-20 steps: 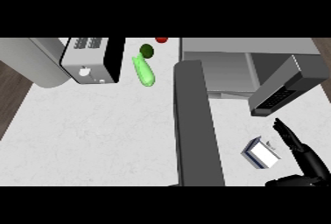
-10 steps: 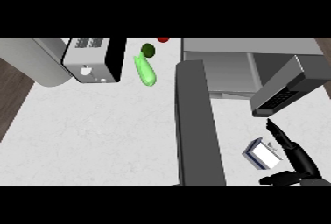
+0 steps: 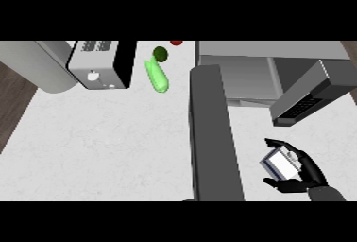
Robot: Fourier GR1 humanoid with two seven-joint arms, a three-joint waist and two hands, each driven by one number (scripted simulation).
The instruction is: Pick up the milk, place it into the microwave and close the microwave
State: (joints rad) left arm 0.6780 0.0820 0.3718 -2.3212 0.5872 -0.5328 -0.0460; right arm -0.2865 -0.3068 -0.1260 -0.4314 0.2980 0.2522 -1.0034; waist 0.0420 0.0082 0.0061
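The small white-and-blue milk carton [image 3: 277,163] is lying low at the right of the white speckled counter [image 3: 105,142] - the black right hand [image 3: 310,171] is curling fingers and thumb around it. Behind it the grey microwave [image 3: 237,75] is standing open, its long dark door [image 3: 213,137] sticking out on the carton's left.

White worktop [image 3: 105,142] with faint grey mottling; grey microwave [image 3: 265,49], a pale green vegetable [image 3: 157,75] left of it; black hand [image 3: 310,174], white milk [image 3: 279,163].
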